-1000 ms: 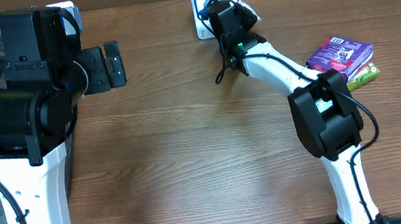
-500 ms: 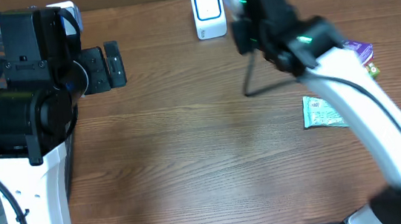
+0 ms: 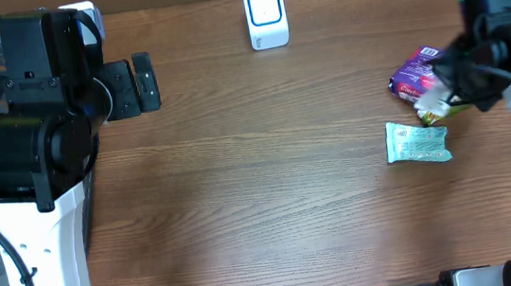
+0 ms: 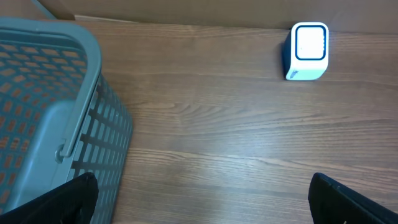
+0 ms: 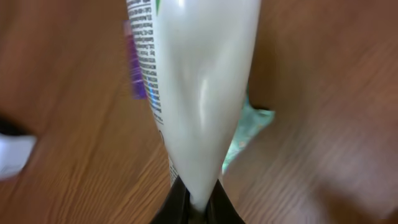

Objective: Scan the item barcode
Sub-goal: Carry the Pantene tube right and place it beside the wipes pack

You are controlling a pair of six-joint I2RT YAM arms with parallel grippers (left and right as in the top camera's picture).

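Observation:
My right gripper [image 5: 198,202] is shut on the pinched end of a white packet [image 5: 199,93] with small black print down one edge. In the overhead view that right gripper [image 3: 443,95] hangs at the far right, over a purple box [image 3: 413,75], with the white packet [image 3: 431,105] under it. The white scanner [image 3: 266,15] with a blue-framed window stands at the back middle, far from the packet; the scanner [image 4: 306,50] also shows in the left wrist view. My left gripper [image 3: 144,81] stands open and empty at the left, its fingertips [image 4: 69,198] wide apart.
A teal packet [image 3: 417,141] lies on the table in front of the purple box; both the teal packet [image 5: 249,134] and the purple box [image 5: 135,68] show behind the held packet. A grey mesh basket [image 4: 43,112] stands at the left beside my left gripper.
My right arm has swung from in front of the scanner to the far right, carrying the white packet. The teal packet is now uncovered. The left arm has not moved.

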